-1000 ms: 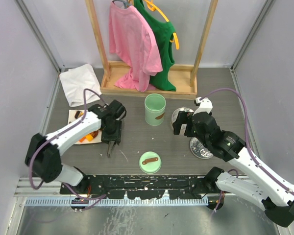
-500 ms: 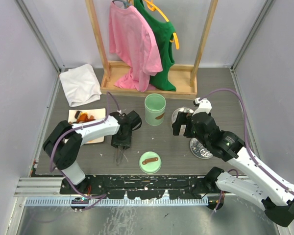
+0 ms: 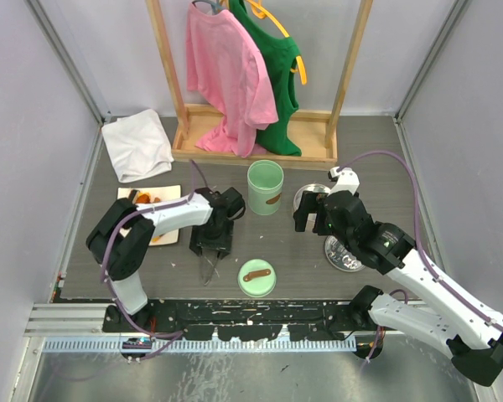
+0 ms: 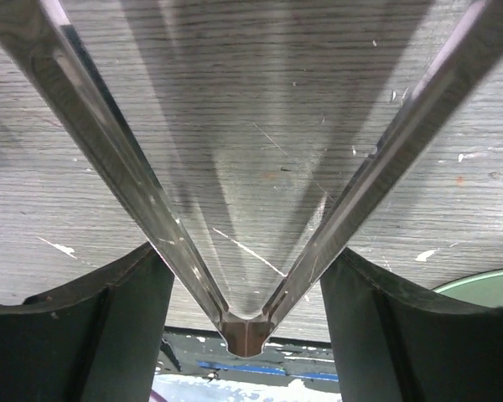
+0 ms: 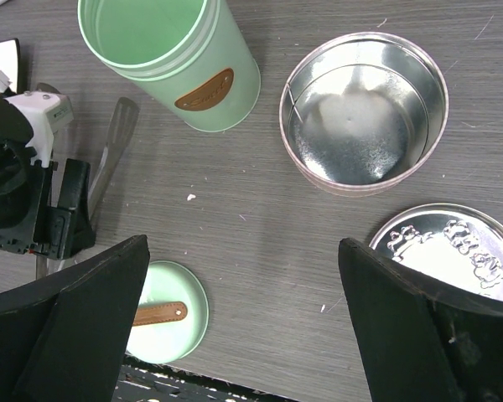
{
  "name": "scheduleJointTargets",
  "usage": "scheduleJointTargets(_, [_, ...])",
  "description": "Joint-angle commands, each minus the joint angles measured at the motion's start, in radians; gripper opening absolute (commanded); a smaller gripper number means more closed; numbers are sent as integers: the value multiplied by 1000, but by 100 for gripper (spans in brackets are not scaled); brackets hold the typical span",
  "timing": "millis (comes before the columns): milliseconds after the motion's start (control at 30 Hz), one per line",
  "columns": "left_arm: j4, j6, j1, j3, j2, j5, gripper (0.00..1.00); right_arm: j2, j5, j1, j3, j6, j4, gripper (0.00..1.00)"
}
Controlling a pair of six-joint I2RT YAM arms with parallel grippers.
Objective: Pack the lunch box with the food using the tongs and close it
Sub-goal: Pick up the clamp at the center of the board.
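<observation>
There are two robot arms (image 3: pixel 163 216) (image 3: pixel 402 255) and one pair of tongs (image 4: pixel 109 159). One tall green canister (image 5: pixel 210 84) stands open, with one green lid (image 3: pixel 256 277). There is one round metal tin (image 5: pixel 362 117) and one metal lid (image 5: pixel 453 251). One white cloth (image 3: pixel 137 144) is in view, and one wooden rack (image 3: pixel 251 152) carrying two shirts, one pink (image 3: pixel 226 75) and one green (image 3: pixel 278 100). One white plate (image 3: pixel 168 193) holds food pieces (image 3: pixel 141 198), too hidden to count.
</observation>
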Motion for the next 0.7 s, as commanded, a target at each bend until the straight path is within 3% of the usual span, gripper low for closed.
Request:
scheduleJointTargets(0, [-62,37,0,22,51,21,72,-9,15,-4,6,-4,44,100])
scheduleJointTargets(433, [-17,34,18,-43,51,78,83,-20,17,-4,0,-2,40,100])
scheduleJointTargets(667, [30,23,25,-71,66,78,79,-26,21,-4,4,0,39,100])
